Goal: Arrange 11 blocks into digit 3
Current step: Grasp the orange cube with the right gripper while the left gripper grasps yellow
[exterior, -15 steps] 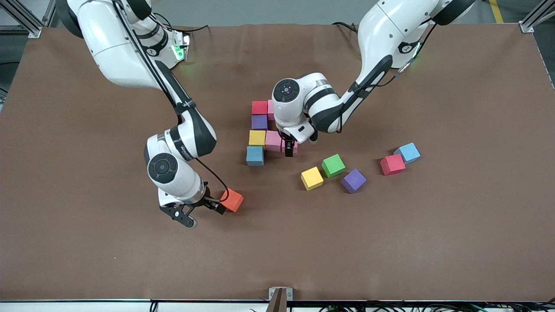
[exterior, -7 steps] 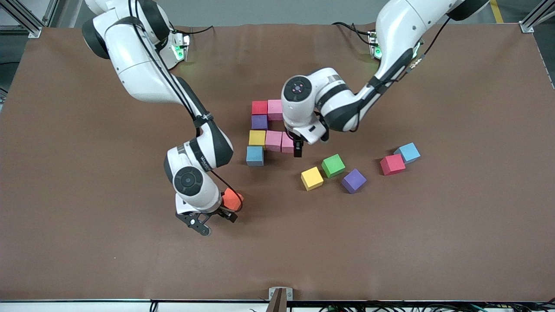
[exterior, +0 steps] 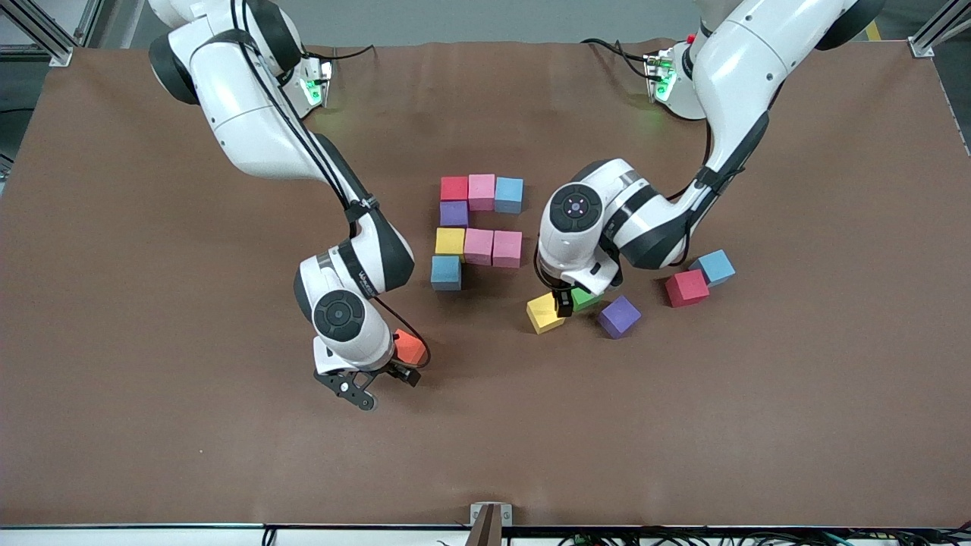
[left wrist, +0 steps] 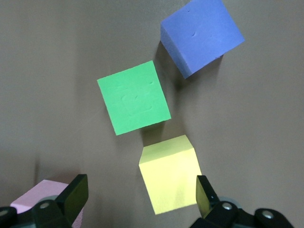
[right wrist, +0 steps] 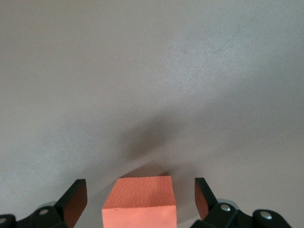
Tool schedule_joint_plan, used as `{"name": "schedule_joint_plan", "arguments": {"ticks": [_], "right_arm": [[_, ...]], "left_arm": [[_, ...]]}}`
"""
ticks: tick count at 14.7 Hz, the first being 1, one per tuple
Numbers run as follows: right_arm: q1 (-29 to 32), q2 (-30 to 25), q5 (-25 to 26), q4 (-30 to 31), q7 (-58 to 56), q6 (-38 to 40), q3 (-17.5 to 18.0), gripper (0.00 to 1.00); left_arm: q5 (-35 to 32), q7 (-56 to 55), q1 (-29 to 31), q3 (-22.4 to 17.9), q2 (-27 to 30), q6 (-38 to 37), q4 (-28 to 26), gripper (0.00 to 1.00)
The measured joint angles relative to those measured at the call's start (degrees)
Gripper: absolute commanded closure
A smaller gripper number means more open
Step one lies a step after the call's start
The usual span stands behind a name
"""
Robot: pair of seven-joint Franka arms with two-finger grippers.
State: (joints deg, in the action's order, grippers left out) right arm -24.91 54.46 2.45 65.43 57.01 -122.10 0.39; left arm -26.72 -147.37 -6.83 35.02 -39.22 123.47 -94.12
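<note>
The partial digit 3 [exterior: 479,246] lies mid-table: a red, pink and blue bar, a purple cube, a yellow and two-pink bar, then a blue cube [exterior: 446,272]. My left gripper [exterior: 564,303] is open and empty over a loose yellow block [exterior: 545,312], beside the green cube [exterior: 588,297]. In the left wrist view the gripper [left wrist: 141,197] hangs above the yellow block [left wrist: 170,180]. My right gripper [exterior: 400,365] is open with its fingers either side of the orange block [exterior: 410,347], not touching it. The right wrist view shows this gripper [right wrist: 140,197] and the orange block [right wrist: 140,206].
A loose purple block [exterior: 619,315], a red one [exterior: 686,287] and a blue one [exterior: 715,266] lie toward the left arm's end. The left wrist view shows the green cube [left wrist: 134,97], the purple block [left wrist: 202,35] and a pink cube's corner [left wrist: 33,198].
My left gripper has left the figure's middle bar and moved over the loose yellow and green cubes, uncovering the blue cube of the top bar. My right gripper has come down over the orange block.
</note>
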Motion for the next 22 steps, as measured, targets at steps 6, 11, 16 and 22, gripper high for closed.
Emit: {"name": "schedule_joint_plan", "arguments": {"ticks": [6,11,16,22], "right_arm": [[-0.6,0.0,0.0,1.5,-0.1,0.2,0.7,0.26],[-0.9,0.0,-0.1,1.5,-0.1,0.2,1.3,0.33],[-1.5,-0.1,-0.3,1.7,0.0,0.2,1.5,0.24],[-3.0,-0.3,-0.3,2.1,0.8,0.3,1.5,0.48]], "left_arm": [[0.0,-0.3,-2.8,-4.0,-3.4,3.9,0.5,0.0],[0.0,-1.2,-4.9,-6.5,-4.5,4.2,2.9,0.0],[0.0,-1.2,-5.1,-6.7,-4.5,4.2,3.5,0.0],[0.0,-1.3,-5.2,-6.7,-4.5,4.2,3.9,0.0]]}}
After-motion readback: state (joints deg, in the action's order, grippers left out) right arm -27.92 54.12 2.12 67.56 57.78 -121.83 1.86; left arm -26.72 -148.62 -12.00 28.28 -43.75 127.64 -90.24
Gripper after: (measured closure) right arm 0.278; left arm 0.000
